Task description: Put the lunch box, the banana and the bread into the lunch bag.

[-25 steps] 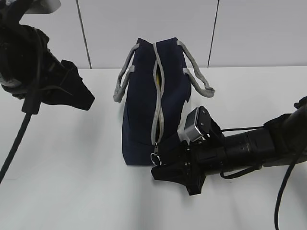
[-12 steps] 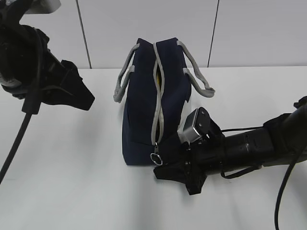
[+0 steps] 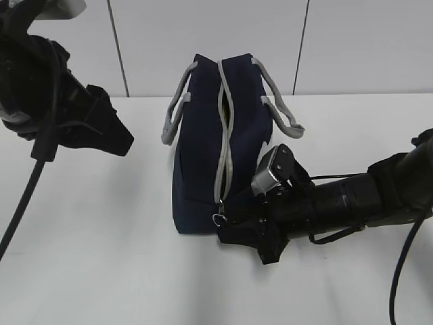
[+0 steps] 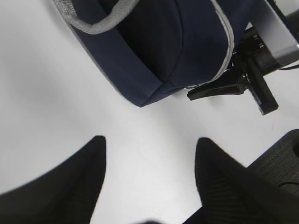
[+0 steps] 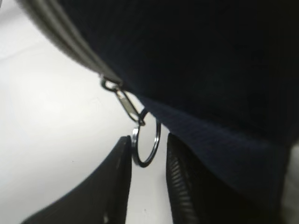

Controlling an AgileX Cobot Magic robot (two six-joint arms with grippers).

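Note:
The navy lunch bag (image 3: 199, 149) stands on the white table, its grey zipper running down the near end to a metal ring pull (image 3: 218, 219). My right gripper (image 3: 226, 231) lies low at the bag's near bottom corner. In the right wrist view the ring pull (image 5: 146, 144) hangs between its narrowly parted fingers (image 5: 148, 136); the left finger touches the ring, and the right one is a little off it. My left gripper (image 4: 149, 140) is open and empty, held above the table left of the bag (image 4: 177, 42). The lunch box, banana and bread are out of view.
Grey strap handles (image 3: 281, 115) hang off both sides of the bag. A white panelled wall (image 3: 338, 40) rises right behind the table. The right arm (image 3: 352, 200) stretches low across the table's right side.
My right gripper has moved in against the bag's bottom corner, bringing the ring pull between its fingers. The left arm has not moved.

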